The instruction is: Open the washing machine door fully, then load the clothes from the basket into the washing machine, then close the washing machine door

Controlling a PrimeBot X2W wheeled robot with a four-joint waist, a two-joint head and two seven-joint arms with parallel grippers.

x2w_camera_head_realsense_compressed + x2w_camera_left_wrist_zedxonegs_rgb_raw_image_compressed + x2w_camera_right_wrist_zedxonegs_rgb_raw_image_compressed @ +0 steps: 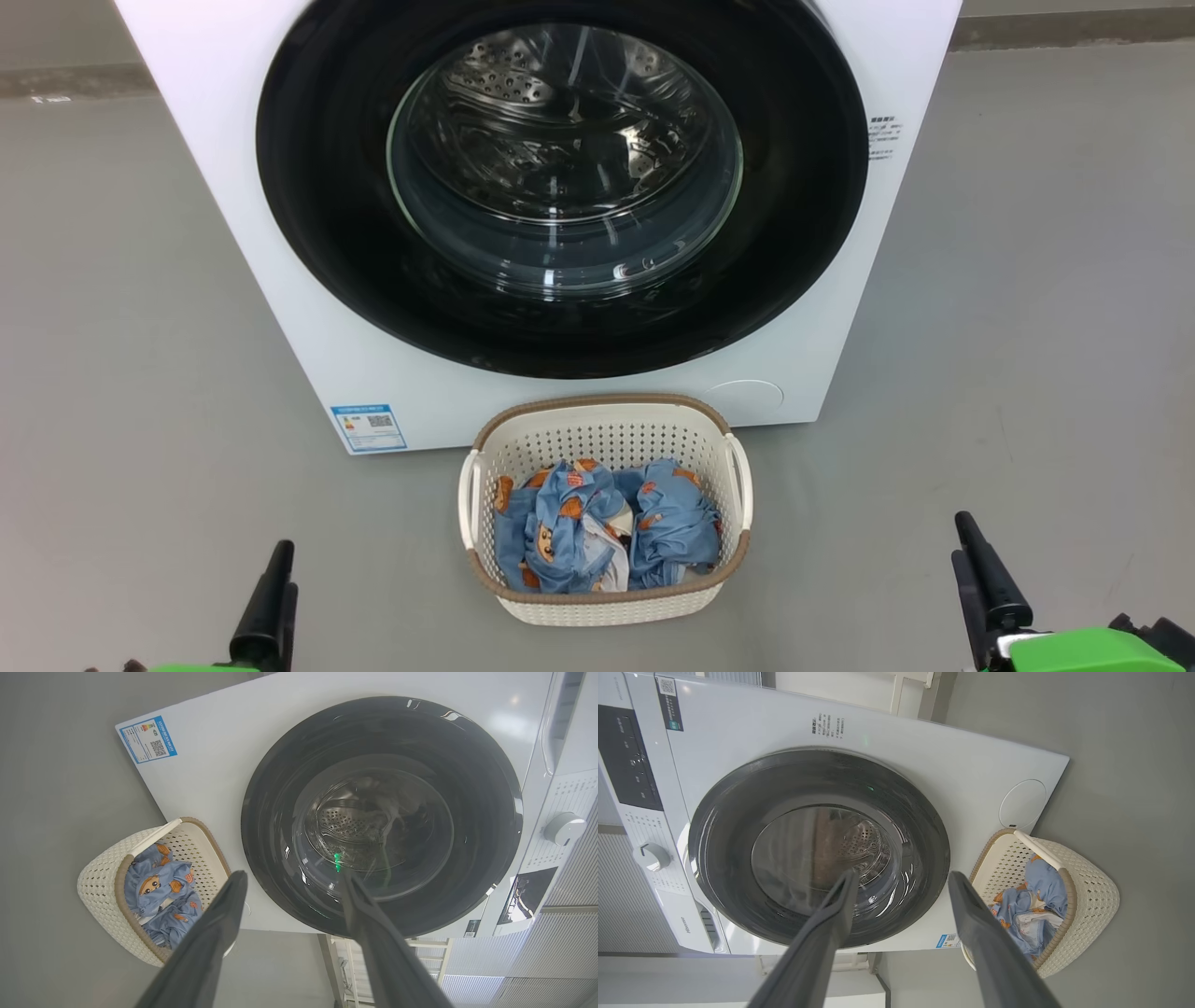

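Starting at the left gripper [293,873]: spread wide, nothing between the two long dark fingers, well above the grey floor [140,373] and well to the left of the basket [602,402]. Likewise at the right gripper [902,873]: wide apart, empty, well to the right of the basket, with a green housing [1092,649] behind the fingers. Pointed, in both cases, past the basket toward the machine, touching nothing.

Between the two, on the floor: the basket itself, upright, with cream perforated walls, a brown woven-look rim and white side handles. Inside the basket: the clothes [597,532], a crumpled light blue heap with orange-brown cartoon figures and a little white, lying below the rim.

Just behind the basket, whether touching hard to tell: the washing machine [280,280], white and box-shaped. Above and behind the basket, across most of that white front: the washing machine door [327,233], glossy black, closed flat against the machine. At the door's centre, a clear glass porthole [565,233], with the perforated steel drum [504,84] visible through it.

Behind the basket to the left, at the machine's lower corner: a small blue label [368,427]. Behind the basket to the right: a round white cover [744,397].
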